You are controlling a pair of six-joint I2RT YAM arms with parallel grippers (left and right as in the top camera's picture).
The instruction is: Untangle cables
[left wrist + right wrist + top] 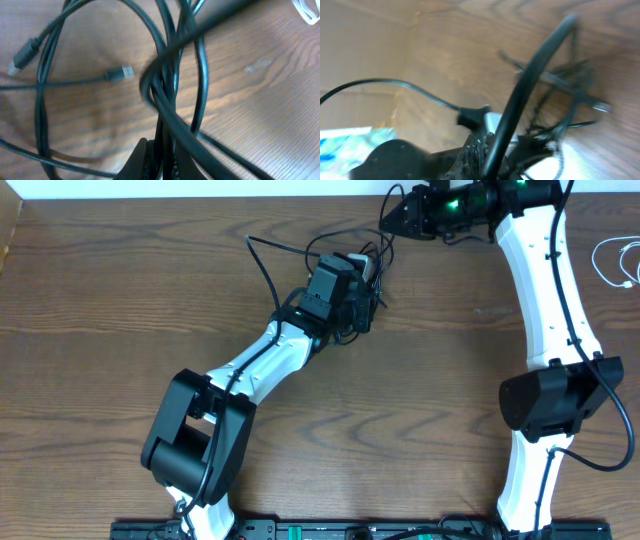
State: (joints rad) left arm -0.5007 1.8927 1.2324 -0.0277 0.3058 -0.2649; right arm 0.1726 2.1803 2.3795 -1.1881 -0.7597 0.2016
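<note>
1. Left tool (151,161): jaws closed tight on a couple of strands of the black cable (197,75), just below the knot (150,85). The strands run from the tips into the tangle.
2. Right tool (395,222): closed. The right wrist view is blurred, but a black strand seems to come out of it, so it is likely gripping the same black cable.
3. The black cable sits bunched at the far middle of the surface (120,330), around the left tool. Its loops spill to the left, and two plug ends (119,74) lie free on the wood left of the knot.
4. Key relation: the right tool sits near the left tool, beyond it and to its right, with the knot between them. The linking strand runs roughly along that line. Judgement: the next pull should draw the tools apart along that line, and the left arm is the nearer one to the knot.
5. White cable (615,260): at the far right edge, well apart from the tangle and nearer the right arm. It looks separate from the black one.
</note>
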